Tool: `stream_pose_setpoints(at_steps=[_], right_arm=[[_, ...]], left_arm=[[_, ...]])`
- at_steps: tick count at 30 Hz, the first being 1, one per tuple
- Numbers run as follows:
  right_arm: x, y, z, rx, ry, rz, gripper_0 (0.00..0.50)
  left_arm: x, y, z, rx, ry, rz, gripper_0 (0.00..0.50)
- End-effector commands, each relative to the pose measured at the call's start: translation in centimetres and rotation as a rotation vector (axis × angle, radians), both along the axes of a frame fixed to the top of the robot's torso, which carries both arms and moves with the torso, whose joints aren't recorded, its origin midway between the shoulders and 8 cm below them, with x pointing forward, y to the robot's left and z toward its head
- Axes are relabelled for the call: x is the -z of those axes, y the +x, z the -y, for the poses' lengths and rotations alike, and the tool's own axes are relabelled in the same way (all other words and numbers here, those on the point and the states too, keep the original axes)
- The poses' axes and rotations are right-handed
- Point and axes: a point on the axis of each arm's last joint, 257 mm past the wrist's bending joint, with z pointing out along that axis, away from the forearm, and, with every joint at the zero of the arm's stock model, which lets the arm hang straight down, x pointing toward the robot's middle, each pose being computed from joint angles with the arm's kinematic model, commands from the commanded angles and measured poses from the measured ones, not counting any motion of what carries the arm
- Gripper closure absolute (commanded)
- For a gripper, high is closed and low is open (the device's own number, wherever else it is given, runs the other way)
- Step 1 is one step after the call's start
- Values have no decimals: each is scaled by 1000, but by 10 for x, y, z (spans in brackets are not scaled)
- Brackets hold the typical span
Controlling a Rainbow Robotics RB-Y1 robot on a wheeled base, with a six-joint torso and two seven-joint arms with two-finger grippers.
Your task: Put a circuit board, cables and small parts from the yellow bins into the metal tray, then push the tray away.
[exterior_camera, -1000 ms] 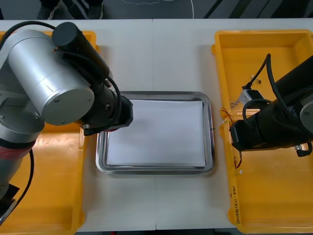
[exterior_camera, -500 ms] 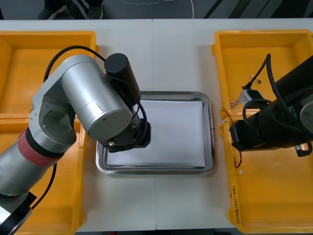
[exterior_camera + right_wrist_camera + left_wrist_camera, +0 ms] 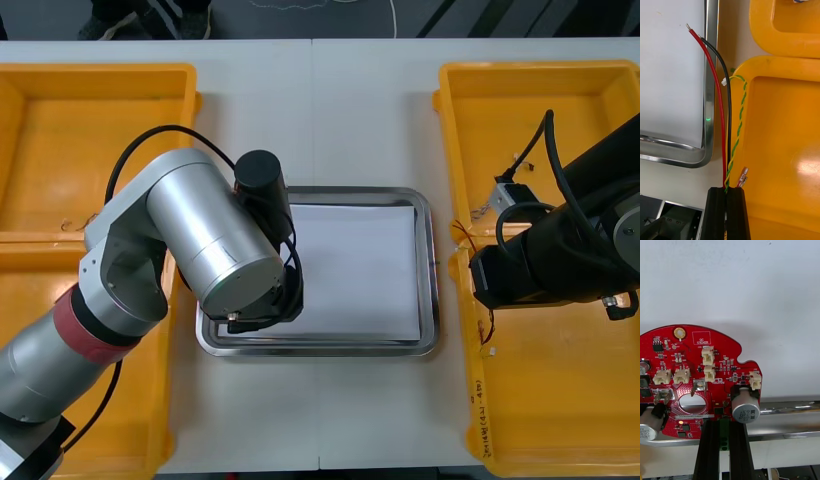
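A round red circuit board (image 3: 696,378) hangs over the white inside of the metal tray (image 3: 790,407), close to its rim. My left gripper (image 3: 724,424) is shut on the board's edge. In the front view the left arm covers the left part of the tray (image 3: 432,270). My right gripper (image 3: 727,192) is shut on a bundle of cables: a red one (image 3: 711,93), a black one (image 3: 729,123) and a twisted yellow-green one (image 3: 739,123). Their free ends stop short of the tray's rim (image 3: 709,112). The right arm (image 3: 540,265) sits over the right bins.
Two yellow bins (image 3: 90,130) stand at the left and two (image 3: 560,400) at the right. A small metal part (image 3: 497,195) lies in the far right bin. The tray's white middle (image 3: 360,270) is bare.
The left arm has moved a little further over the tray's left side and lower, and is still moving. The right arm has not moved.
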Motion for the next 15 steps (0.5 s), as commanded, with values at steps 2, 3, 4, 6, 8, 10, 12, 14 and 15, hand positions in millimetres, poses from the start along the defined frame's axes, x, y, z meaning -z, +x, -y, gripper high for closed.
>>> stream_pose_setpoints(at_steps=[2, 3, 4, 6, 8, 10, 12, 14, 15], right_arm=[[-4, 0, -4, 10, 5, 2, 500], [-4, 0, -4, 8, 5, 3, 500], [-4, 0, -4, 9, 5, 4, 500], [-4, 1, -4, 10, 4, 5, 500], [-4, 0, -4, 8, 5, 3, 500], [-4, 0, -4, 8, 5, 3, 500], [-4, 1, -4, 10, 3, 5, 500], [-4, 1, -4, 10, 4, 5, 500], [-4, 1, -3, 13, 4, 5, 500]], left_arm=[[7, -12, 11, 128, 17, -7, 500], [9, -12, 9, 144, 25, -6, 500], [10, -13, 8, 148, 28, -7, 500], [14, -13, 6, 166, 39, -5, 500], [15, -12, 7, 169, 33, 1, 500], [14, -11, 9, 174, 26, 10, 500], [15, -10, 11, 177, 21, 13, 500], [17, -10, 12, 178, 23, 7, 500], [18, -9, 12, 177, 23, 6, 500]])
